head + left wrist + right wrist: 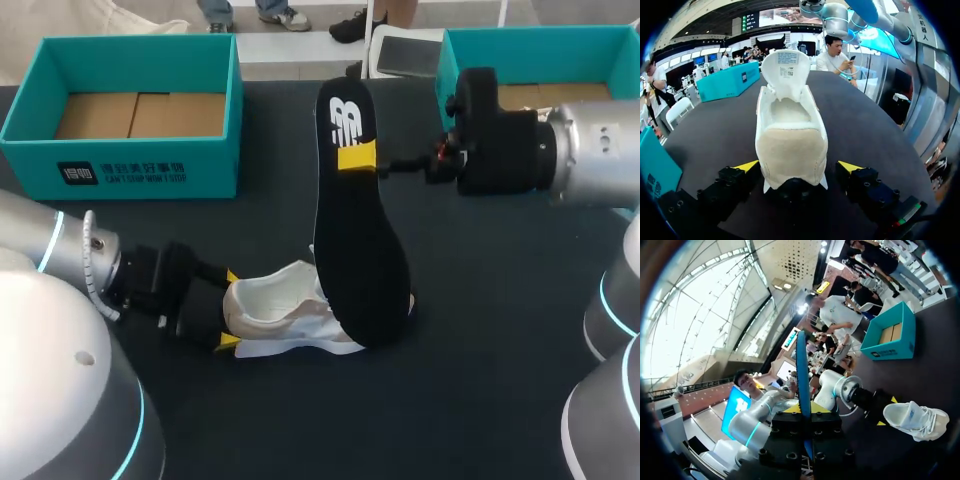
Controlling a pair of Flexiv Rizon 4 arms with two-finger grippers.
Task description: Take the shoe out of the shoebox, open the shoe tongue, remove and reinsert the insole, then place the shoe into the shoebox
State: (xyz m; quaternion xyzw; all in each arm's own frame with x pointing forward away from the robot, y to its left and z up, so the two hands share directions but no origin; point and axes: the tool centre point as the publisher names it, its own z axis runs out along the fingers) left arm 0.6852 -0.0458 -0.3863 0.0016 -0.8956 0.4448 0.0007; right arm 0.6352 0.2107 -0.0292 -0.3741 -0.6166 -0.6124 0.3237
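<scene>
Currently right tool (pixel 358 158) clamps the upright insole (pixel 357 255), while the shoe (pixel 285 305) sits heel-first in left tool (pixel 798 166), which is open and not gripping it.

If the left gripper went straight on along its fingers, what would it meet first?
The white shoe. Its heel sits between the left gripper's open fingers, so going on would most likely press the gripper's body into the heel almost at once.

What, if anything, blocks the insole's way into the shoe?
Nothing visible does. The right gripper holds the insole upright by the shoe, whose tongue is folded back, leaving the opening clear.
</scene>
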